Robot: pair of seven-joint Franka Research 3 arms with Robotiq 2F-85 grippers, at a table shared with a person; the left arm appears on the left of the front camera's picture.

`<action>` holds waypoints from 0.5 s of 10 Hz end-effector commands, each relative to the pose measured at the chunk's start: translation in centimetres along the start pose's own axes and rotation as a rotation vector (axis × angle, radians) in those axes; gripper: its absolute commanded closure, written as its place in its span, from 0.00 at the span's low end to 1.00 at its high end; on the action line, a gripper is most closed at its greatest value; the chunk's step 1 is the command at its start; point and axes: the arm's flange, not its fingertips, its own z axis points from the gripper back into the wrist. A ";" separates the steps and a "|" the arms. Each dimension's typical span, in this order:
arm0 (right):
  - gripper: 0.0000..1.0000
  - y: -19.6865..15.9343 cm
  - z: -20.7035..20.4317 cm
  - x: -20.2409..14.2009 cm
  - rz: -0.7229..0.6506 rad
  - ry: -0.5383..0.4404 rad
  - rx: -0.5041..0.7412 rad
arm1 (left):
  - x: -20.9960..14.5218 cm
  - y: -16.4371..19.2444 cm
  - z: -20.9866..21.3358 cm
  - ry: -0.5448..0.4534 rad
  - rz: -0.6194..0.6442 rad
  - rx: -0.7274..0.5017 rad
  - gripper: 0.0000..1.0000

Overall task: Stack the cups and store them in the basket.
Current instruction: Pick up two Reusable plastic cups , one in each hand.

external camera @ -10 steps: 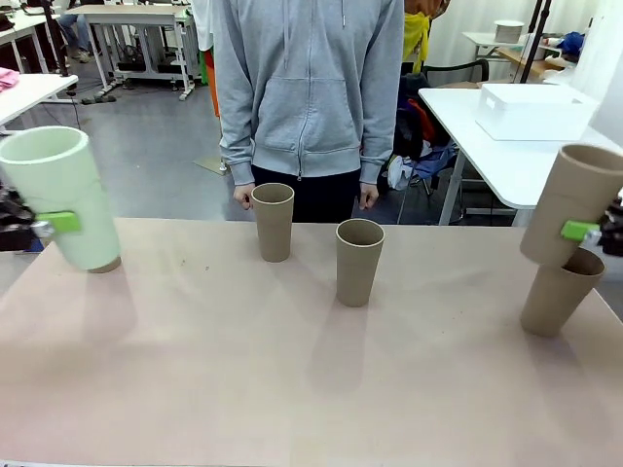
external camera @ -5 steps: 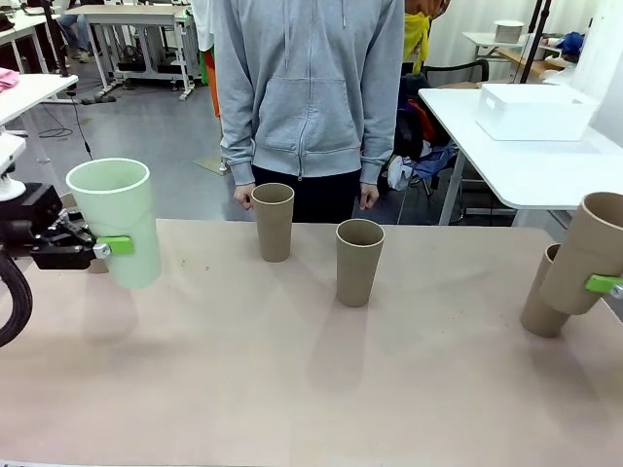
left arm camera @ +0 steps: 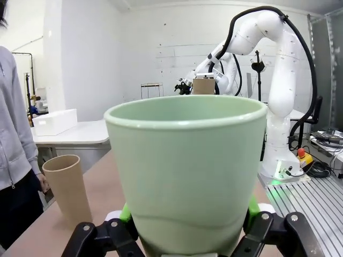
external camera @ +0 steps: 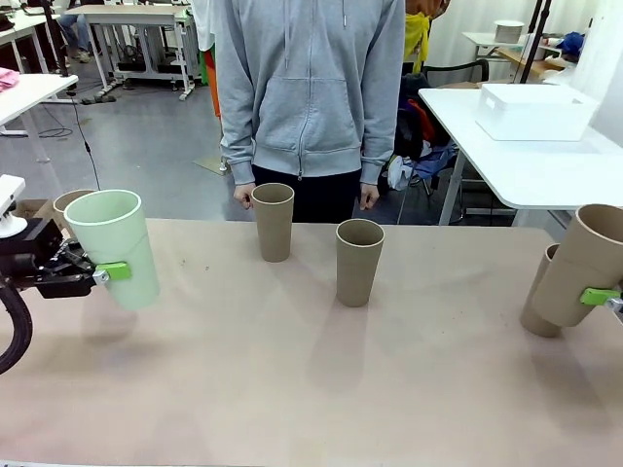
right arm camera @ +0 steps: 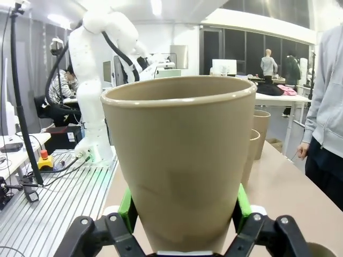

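My left gripper (external camera: 109,265) is shut on the pale mint-green cup (external camera: 112,248), holding it tilted just above the table's left side; this cup (left arm camera: 187,171) looms close in the left wrist view. A tan cup (external camera: 68,204) stands behind it. Two more tan cups (external camera: 273,221) (external camera: 359,261) stand upright mid-table in front of the person. At the right edge my right gripper (external camera: 586,284) is shut on a tilted tan cup (external camera: 584,263), also close up (right arm camera: 179,160), beside an upright tan cup (external camera: 538,304). The white basket (external camera: 533,110) sits on a far table.
A person in a grey hoodie (external camera: 307,97) stands at the far edge, hands hanging near the back cups. The white side table (external camera: 506,156) carrying the basket is beyond the right corner. Open tabletop lies along the near side.
My left arm has carried the green cup inward to the right, uncovering a tan cup behind it. My right arm has lowered its tan cup and shifted it right, beside the other tan cup.
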 end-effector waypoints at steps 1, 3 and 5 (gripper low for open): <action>0.16 -0.2 0.5 0.4 0.006 0.017 -0.036 | 1.3 0.2 -0.7 0.015 -0.007 -0.005 0.15; 0.16 0.0 0.2 0.0 0.000 0.005 -0.009 | 0.2 0.0 -0.1 0.005 -0.003 -0.003 0.15; 0.16 2.2 -3.2 1.3 0.067 0.006 -0.008 | 1.9 -1.1 -0.2 -0.013 -0.022 -0.036 0.15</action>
